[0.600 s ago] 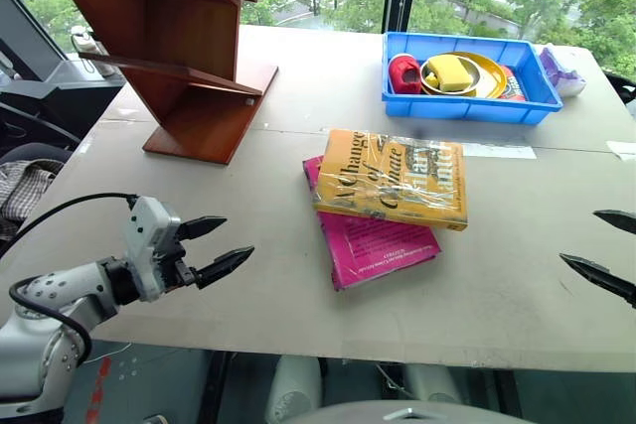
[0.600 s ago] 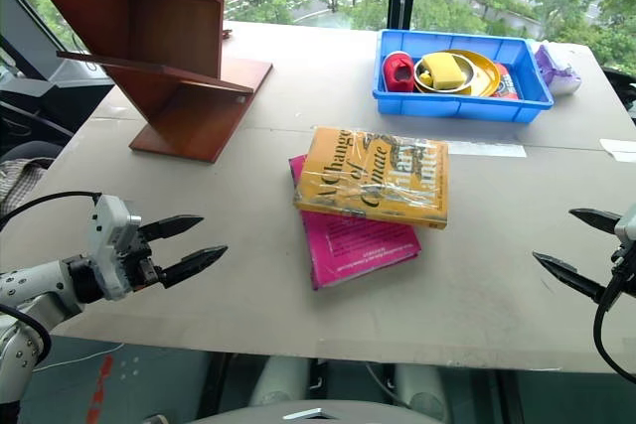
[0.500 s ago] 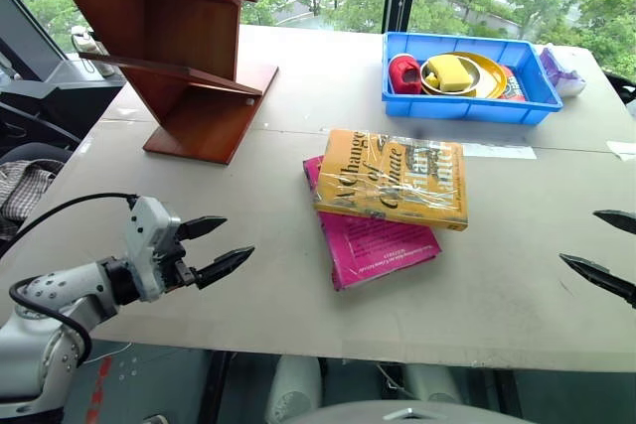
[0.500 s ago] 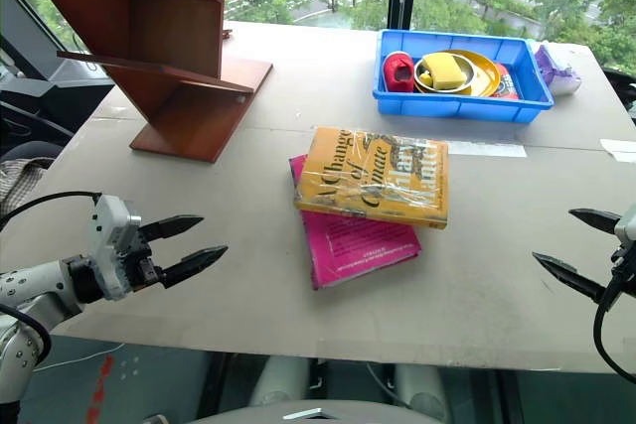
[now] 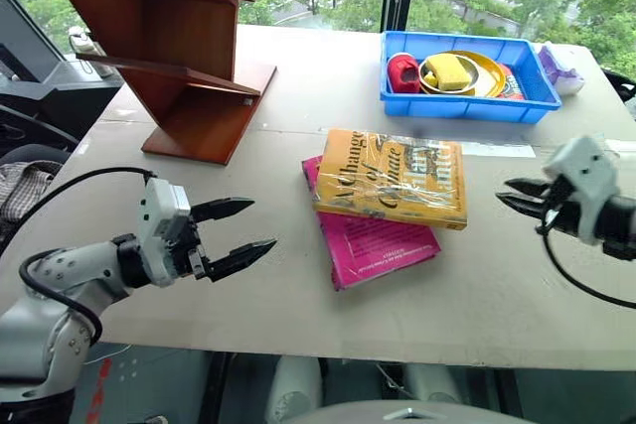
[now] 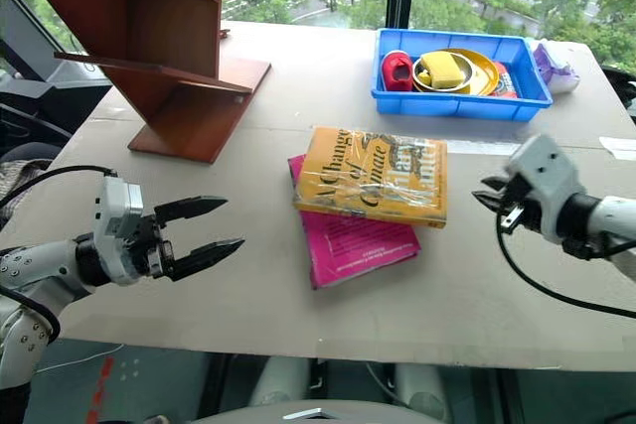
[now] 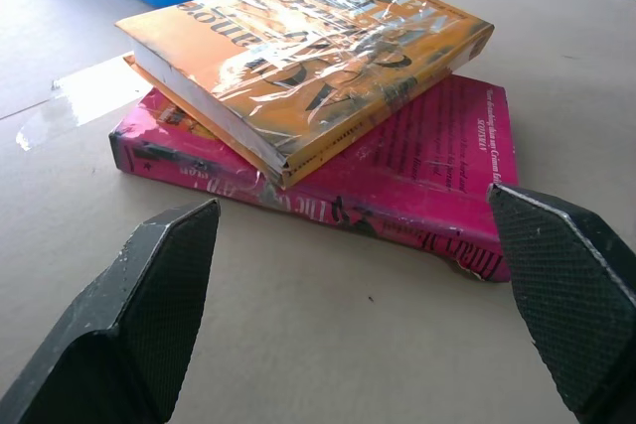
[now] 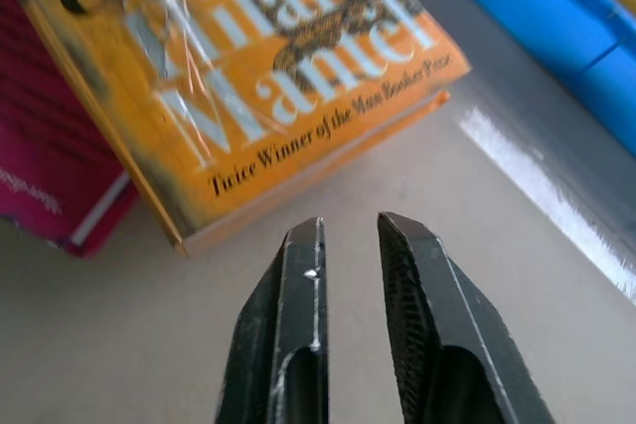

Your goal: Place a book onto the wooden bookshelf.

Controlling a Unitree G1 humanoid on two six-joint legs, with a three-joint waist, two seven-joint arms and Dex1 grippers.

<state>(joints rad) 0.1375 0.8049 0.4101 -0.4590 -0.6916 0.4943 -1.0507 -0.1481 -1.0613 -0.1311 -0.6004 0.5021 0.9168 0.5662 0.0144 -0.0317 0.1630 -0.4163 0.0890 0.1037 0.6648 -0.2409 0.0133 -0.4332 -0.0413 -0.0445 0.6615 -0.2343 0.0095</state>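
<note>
From the head views, the book (image 5: 391, 178) lies flat at the middle of the table (image 5: 298, 76), resting askew on a pink paperback (image 5: 373, 235), with the wooden bookshelf (image 5: 174, 47) at the far left and a blue tray (image 5: 467, 96) of dishes at the far right. The left gripper (image 5: 243, 228) hangs near the left, fingers spread wide and empty, well apart from the books; the right gripper (image 6: 492, 198) sits just right of the book with its fingers drawn together, holding nothing. In the left wrist view, the book (image 7: 308, 57) overhangs the paperback (image 7: 397, 186) at its far side. In the right wrist view, the closed tips point at the book's edge. It looks stiff and fairly heavy, its glossy wrap likely slippery, so pinching an overhanging edge near the spine seems best.
</note>
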